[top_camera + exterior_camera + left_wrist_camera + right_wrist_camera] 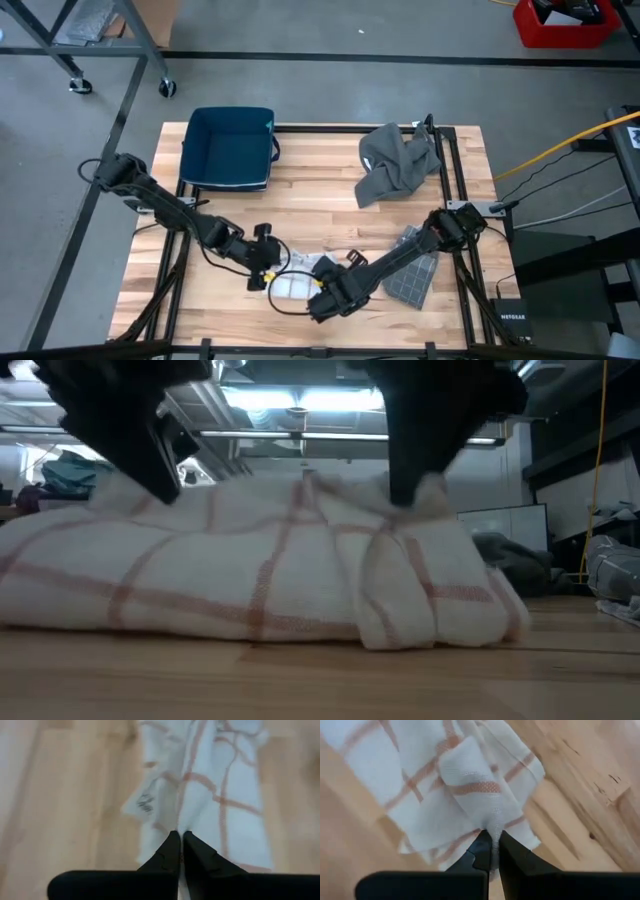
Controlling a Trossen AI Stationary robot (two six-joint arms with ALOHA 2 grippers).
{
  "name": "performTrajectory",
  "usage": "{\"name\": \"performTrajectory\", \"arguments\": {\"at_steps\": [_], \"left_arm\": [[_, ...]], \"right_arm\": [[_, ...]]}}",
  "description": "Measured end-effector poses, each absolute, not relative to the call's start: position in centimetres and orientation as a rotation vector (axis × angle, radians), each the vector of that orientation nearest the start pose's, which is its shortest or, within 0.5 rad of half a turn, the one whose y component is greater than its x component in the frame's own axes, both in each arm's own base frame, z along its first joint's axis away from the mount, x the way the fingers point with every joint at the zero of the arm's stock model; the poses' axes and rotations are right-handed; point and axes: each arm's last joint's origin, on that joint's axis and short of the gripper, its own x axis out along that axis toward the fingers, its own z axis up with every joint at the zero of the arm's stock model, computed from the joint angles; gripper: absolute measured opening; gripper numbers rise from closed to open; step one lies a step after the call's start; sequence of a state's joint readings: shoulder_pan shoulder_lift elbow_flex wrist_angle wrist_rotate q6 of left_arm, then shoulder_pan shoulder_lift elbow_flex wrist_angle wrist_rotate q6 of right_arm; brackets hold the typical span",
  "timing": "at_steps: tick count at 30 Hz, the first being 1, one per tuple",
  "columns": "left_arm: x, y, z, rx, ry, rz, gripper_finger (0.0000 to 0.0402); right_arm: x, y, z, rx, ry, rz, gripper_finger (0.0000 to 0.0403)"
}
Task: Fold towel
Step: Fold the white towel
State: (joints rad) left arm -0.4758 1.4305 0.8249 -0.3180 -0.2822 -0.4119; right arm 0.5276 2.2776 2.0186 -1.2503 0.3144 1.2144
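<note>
Towel lies bunched between both grippers, long axis running from one to the other. Left gripper and right gripper each pinch an opposite end.

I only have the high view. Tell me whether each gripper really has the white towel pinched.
Observer: The left gripper is shut on the white towel; its wrist view shows cloth caught between the closed fingertips.
Operator: Now the right one.
Observer: The right gripper is shut on a bunched fold of the same towel, with cloth squeezed between its fingers.
Operator: Tell me how the towel lies.
Observer: In the low view it lies heaped on the table, with rumpled folds and red stripes.
</note>
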Motion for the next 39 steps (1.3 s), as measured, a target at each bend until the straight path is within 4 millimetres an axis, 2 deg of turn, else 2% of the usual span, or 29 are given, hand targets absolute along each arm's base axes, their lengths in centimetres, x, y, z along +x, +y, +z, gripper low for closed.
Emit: {"name": "performTrajectory", "arguments": {"at_steps": [8,11,14,21,28,32,39], "left_arm": [[25.1,-10.7,18.5,0.011,0.965,0.098,0.0026],[25.2,-10.4,18.0,0.04,0.99,0.102,0.0043],[25.2,-10.1,17.8,0.047,1.014,0.122,0.007],[25.0,-10.0,17.7,0.045,1.032,0.147,0.013],[25.1,-9.9,17.7,0.009,1.029,0.17,0.0136],[25.6,-9.9,18.8,-0.001,0.995,0.163,0.0119],[26.2,-10.2,22.8,0.007,0.918,0.113,0.0083]], "right_arm": [[38.9,21.1,17.9,0.364,1.273,-0.662,0.0025],[38.8,20.9,17.4,0.374,1.324,-0.642,0.004],[38.8,20.5,17.1,0.394,1.371,-0.629,0.0075],[38.9,20.0,16.9,0.404,1.389,-0.637,0.0186],[39.1,19.4,16.9,0.415,1.458,-0.587,0.0265],[38.8,19.3,18.2,0.386,1.46,-0.649,0.0282],[39.3,19.3,23.3,0.355,1.365,-0.666,0.0282]]}}
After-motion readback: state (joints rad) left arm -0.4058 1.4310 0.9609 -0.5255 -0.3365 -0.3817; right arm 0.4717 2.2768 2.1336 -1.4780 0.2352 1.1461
